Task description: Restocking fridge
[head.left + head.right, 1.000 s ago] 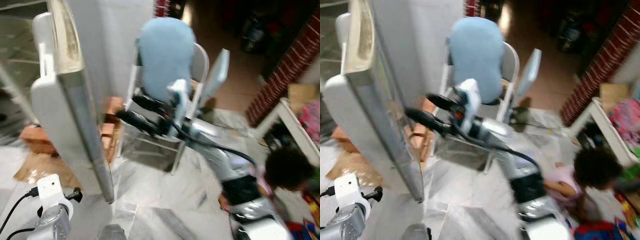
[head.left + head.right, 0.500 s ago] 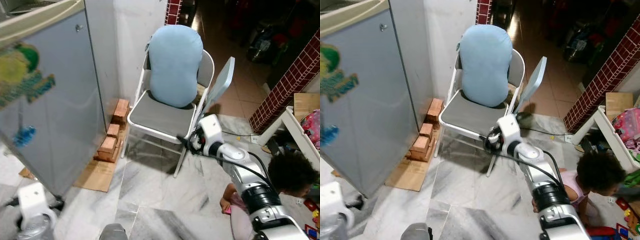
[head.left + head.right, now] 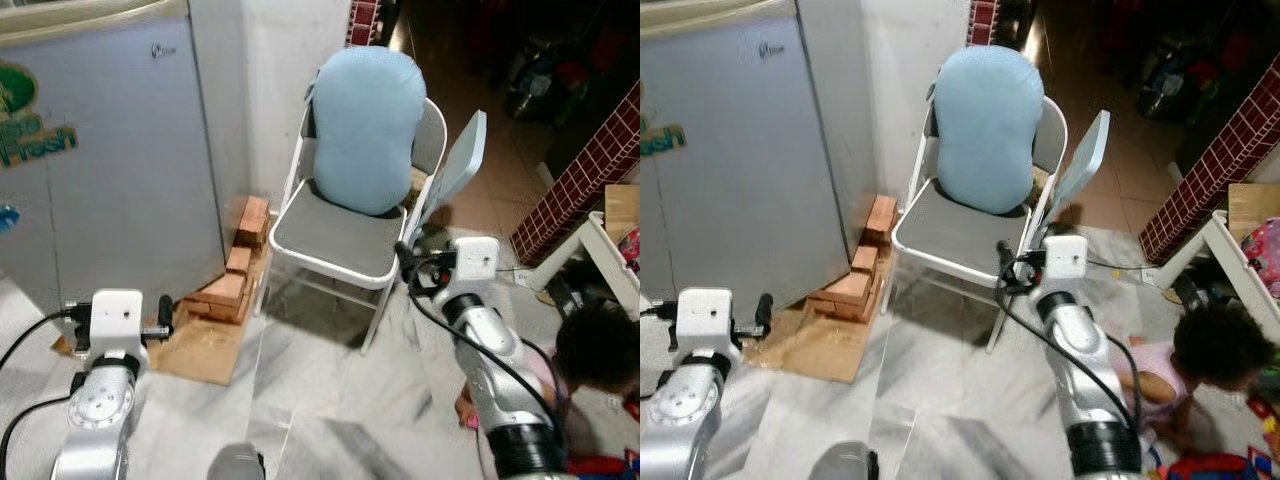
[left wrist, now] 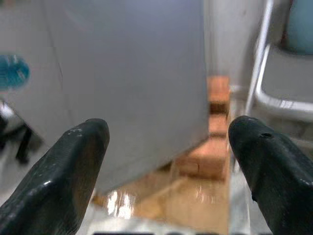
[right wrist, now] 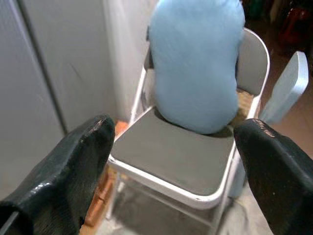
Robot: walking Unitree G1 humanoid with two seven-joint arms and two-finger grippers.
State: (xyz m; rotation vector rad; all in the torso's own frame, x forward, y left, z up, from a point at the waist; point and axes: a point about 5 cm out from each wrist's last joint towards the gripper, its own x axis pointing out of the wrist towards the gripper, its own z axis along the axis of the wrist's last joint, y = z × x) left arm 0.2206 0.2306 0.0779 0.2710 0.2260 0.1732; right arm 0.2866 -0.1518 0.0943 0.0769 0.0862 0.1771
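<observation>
Grey metal fridge with its door partly open, green lettering on the front, standing against the white wall on the robot's left. Raised off the marble floor on stacked orange bricks and a sheet of brown cardboard, probably to keep its base level or dry. No stock item anywhere near either arm, so the door being partly open suggests a load is finished or nothing has yet been fetched.

Just beside the fridge, white folding metal chair with a pale blue cushion propped upright against its backrest, likely parked there for sitting rather than for the task.

Left gripper held low before the fridge's lower corner, fingers spread wide, nothing between them, touching nothing. Right gripper aimed at the chair seat, fingers likewise wide apart and empty.

Person crouched on the floor close to the right arm: a collision risk for any swing to that side.
</observation>
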